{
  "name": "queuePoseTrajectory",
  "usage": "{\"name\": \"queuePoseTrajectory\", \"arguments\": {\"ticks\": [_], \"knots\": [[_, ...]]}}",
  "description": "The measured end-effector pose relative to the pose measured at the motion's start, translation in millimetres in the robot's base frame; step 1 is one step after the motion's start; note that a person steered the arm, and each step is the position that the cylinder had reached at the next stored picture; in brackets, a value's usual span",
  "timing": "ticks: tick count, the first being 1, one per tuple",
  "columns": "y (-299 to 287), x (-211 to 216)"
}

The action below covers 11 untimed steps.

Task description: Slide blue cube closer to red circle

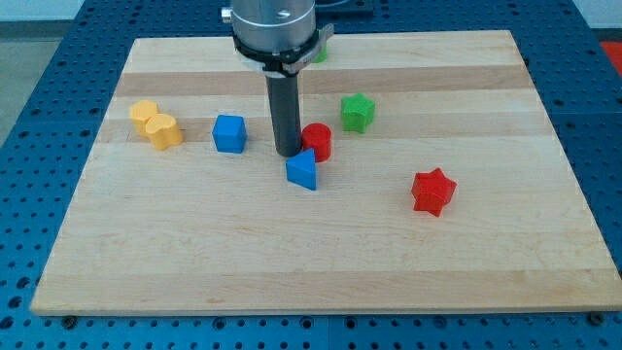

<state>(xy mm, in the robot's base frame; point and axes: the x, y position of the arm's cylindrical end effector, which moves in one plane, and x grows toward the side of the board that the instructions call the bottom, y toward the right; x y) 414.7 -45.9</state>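
Note:
The blue cube (229, 133) sits on the wooden board (321, 253) at the view's left of centre. The red circle (318, 141), a short red cylinder, stands near the board's middle. My tip (288, 153) rests on the board between them, close against the red circle's left side and about a block's width to the right of the blue cube. A blue wedge-shaped block (302, 170) lies just below my tip and touches the red circle's lower edge.
A yellow heart-like block (156, 123) lies at the view's left. A green star (357, 112) sits up and right of the red circle. A red star (432, 191) lies to the right. A green block (319, 51) is partly hidden behind the arm at the top.

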Motion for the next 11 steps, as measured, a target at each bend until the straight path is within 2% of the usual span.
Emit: {"name": "queuePoseTrajectory", "arguments": {"ticks": [2,3,4,5,6,8,10,11], "knots": [[-63.9,-55.2],[-113.6,-65.3],[-129.4,-60.2],[-123.2,-39.4],[-99.3,-36.0],[-11.1,-27.5],[-2.7,-23.7],[8.0,-44.4]]}}
